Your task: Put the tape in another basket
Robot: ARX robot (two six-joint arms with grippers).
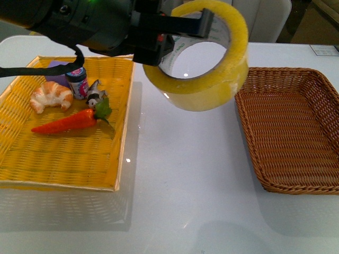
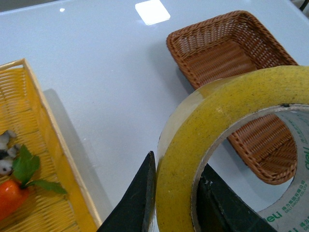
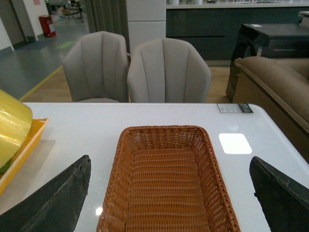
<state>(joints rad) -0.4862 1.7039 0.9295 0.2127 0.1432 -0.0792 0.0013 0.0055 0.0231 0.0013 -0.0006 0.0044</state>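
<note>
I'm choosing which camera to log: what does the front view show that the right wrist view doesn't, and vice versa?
Only the front view: the left gripper clamped on the tape, plus the croissant, carrot and small jar in the yellow tray. Only the right wrist view: the right gripper, open. Both: the empty basket, part of the tape and the tray's edge.

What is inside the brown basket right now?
Only bare weave shows inside the brown basket; the tape, held by the left gripper, hides one corner in the left wrist view only.
</note>
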